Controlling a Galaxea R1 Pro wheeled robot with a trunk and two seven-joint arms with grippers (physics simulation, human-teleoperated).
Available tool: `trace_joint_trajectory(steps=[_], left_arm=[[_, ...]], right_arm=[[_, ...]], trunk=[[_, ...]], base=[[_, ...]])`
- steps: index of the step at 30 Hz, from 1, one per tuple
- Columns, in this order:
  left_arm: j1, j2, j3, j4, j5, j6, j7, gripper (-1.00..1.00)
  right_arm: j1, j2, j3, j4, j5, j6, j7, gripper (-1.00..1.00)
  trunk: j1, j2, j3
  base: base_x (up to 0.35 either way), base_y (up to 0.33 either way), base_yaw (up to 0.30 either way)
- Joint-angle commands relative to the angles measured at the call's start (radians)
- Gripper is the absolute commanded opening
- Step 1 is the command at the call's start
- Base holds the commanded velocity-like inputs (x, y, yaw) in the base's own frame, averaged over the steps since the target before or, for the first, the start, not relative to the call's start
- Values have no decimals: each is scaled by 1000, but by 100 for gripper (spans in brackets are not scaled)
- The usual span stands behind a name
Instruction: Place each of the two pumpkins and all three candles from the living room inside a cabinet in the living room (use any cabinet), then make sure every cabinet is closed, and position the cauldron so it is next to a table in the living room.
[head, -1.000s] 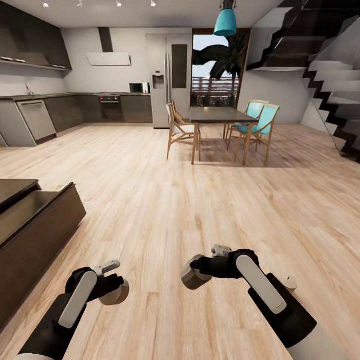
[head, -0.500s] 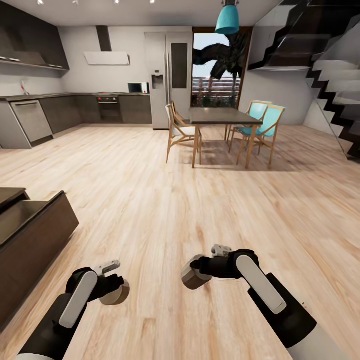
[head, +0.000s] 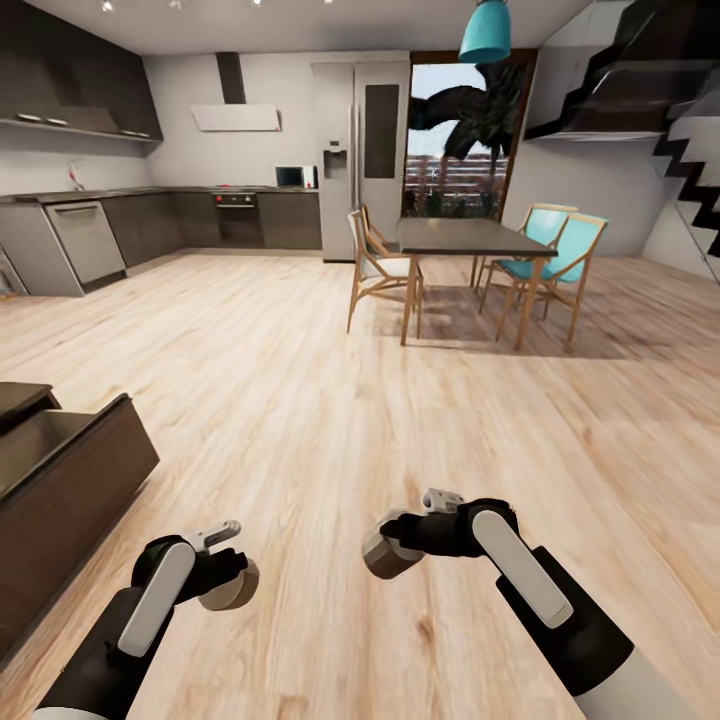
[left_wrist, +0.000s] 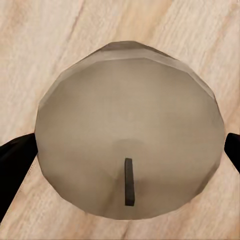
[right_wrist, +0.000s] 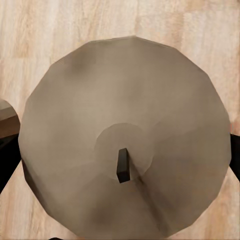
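Carrying one stubby beige-grey candle (head: 228, 588) gripped in the left gripper (head: 226, 580) and another (head: 384, 557) in the right gripper (head: 392, 548), the robot is seemingly delivering them to the dark brown cabinet's open drawer (head: 70, 450) at left, needing a turn toward it.

text: none legible | labels/brands: none | numbers/signs: none | checked: far kitchen appliances too small to make out any marking; candle tops in both wrist views plain, no print
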Motion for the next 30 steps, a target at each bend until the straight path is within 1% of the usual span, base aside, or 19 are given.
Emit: trace_joint_trajectory(steps=[1, 7, 18, 30], left_arm=[[-1, 1, -3, -1, 9, 1, 11, -100], [-1, 0, -4, -1, 9, 1, 11, -100], [-1, -1, -4, -1, 7, 1, 12, -100], [-1, -1, -4, -8, 7, 2, 11, -100]], right_arm=[[-1, -1, 2, -2, -12, -2, -10, -100], [-1, -1, 2, -3, -12, -2, -10, -100], [-1, -1, 2, -4, -13, -2, -10, -100], [-1, -1, 3, -4, -13, -2, -10, -100]], trunk=[[0, 0, -1], [0, 0, 2], [0, 0, 6], [0, 0, 11]], base=[[309, -11, 274], [211, -11, 278], [107, -70, 279], [17, -15, 279]])
